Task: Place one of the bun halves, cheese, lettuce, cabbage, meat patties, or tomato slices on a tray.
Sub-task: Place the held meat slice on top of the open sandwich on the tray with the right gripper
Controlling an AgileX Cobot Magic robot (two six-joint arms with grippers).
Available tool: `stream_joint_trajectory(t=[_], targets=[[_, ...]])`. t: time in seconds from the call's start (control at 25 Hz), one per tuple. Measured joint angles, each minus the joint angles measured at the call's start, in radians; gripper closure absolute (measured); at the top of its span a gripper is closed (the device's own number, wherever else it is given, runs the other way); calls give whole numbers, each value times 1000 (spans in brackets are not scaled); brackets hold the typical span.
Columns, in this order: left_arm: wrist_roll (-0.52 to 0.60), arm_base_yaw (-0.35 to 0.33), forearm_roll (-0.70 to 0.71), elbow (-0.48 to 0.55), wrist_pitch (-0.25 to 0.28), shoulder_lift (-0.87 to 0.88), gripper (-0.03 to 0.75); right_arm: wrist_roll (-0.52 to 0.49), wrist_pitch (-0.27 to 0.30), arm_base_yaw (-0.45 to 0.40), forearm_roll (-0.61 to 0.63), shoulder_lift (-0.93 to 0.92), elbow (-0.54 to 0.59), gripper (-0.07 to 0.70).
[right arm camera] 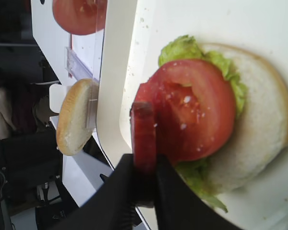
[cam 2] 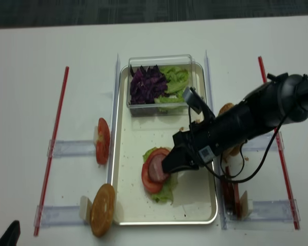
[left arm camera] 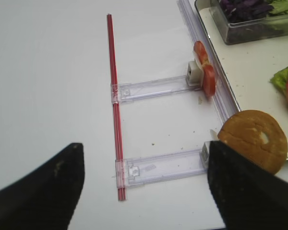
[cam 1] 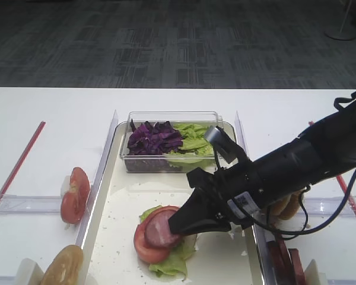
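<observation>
My right gripper point(right arm camera: 145, 158) is shut on a dark red meat patty point(right arm camera: 144, 132), held on edge over a stack on the cream tray point(right arm camera: 113, 96). That stack is a tomato slice point(right arm camera: 197, 110) on lettuce point(right arm camera: 182, 48) on a pale bun half point(right arm camera: 271, 129). From above, the patty point(cam 1: 160, 228) leans against the tomato slice point(cam 1: 143, 246) at the gripper point(cam 1: 177, 227) tip. My left gripper point(left arm camera: 144, 191) stands open over bare table, beside a golden bun half point(left arm camera: 254, 139) propped on a stand.
A clear box point(cam 1: 169, 119) of purple cabbage point(cam 1: 153, 139) and lettuce point(cam 1: 193, 139) sits at the tray's back. Tomato slices point(cam 1: 74, 193) stand left of the tray, more meat slices point(cam 1: 285, 255) and buns point(cam 1: 285, 208) to its right. Red rods point(cam 2: 54, 138) and clear rails point(left arm camera: 158, 165) flank both sides.
</observation>
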Motion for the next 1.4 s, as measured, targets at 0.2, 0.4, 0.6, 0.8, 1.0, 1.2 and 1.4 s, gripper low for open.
stream_joint_trajectory(t=[0.2,0.4,0.6,0.8,1.0,1.2,1.4], targets=[[0,0,0,0,0,0,223,-14,4,0,10,5,0,498],[0,0,0,0,0,0,223,-17,6,0,10,5,0,498],[0,0,0,0,0,0,223,-20,6,0,11,5,0,495],[0,0,0,0,0,0,223,-24,6,0,13,5,0,411],[0,0,0,0,0,0,223,-26,6,0,13,5,0,311],[0,0,0,0,0,0,223,-26,6,0,15,5,0,255],[0,0,0,0,0,0,223,-26,6,0,15,5,0,213]])
